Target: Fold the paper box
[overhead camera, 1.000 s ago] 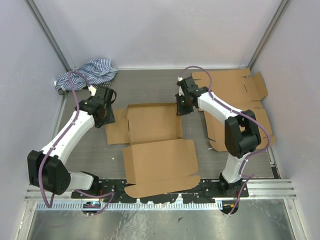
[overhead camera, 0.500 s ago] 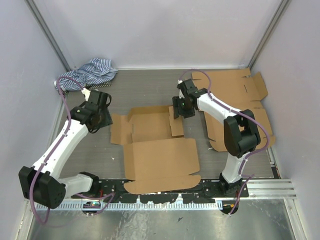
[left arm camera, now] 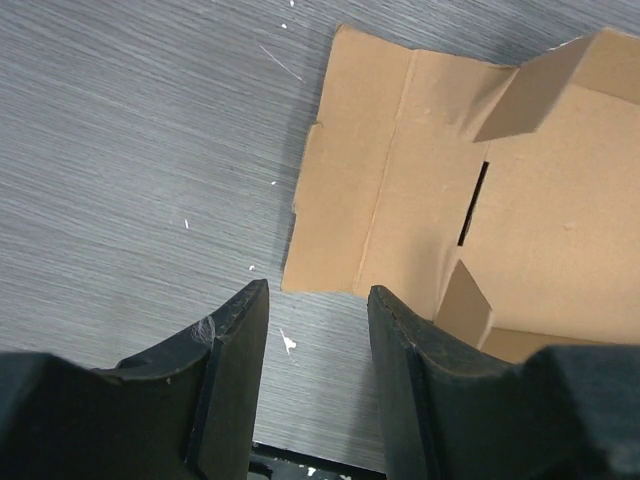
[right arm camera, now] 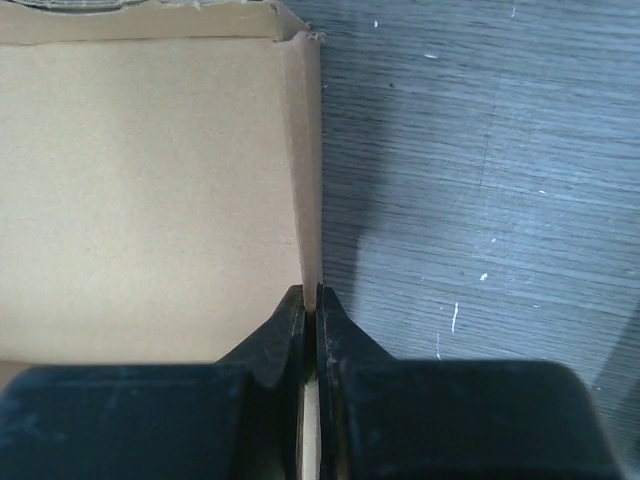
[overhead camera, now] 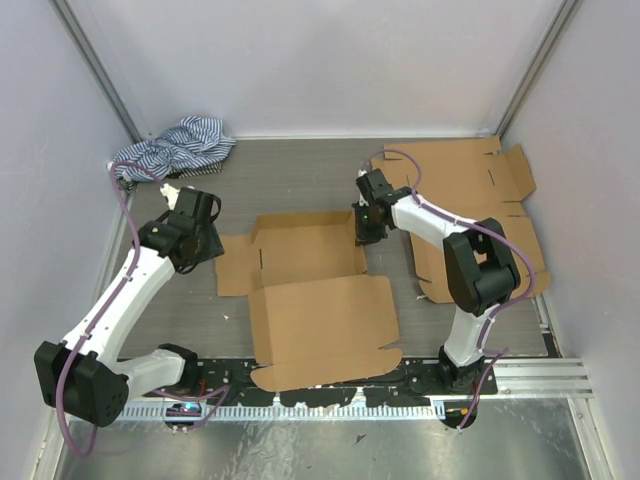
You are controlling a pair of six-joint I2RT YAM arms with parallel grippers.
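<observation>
The paper box (overhead camera: 305, 250) lies unfolded in the middle of the table, its big lid panel (overhead camera: 322, 322) spread toward the arms. My right gripper (overhead camera: 366, 224) sits at the box's right side. In the right wrist view the right gripper (right arm camera: 311, 292) is shut on the upright right side flap (right arm camera: 309, 180), which stands on edge beside the box floor (right arm camera: 150, 200). My left gripper (overhead camera: 196, 240) hovers just left of the box. It (left arm camera: 315, 300) is open and holds nothing, above bare table short of the flat left flap (left arm camera: 345, 200).
A striped cloth (overhead camera: 176, 146) is bunched in the back left corner. A flat cardboard blank lies at the back right, behind the right arm. A metal rail (overhead camera: 520, 375) runs along the near edge.
The left arm drew back left, off the left flap, which now lies flat. The right gripper opened, shifted slightly and shut again on the right side flap.
</observation>
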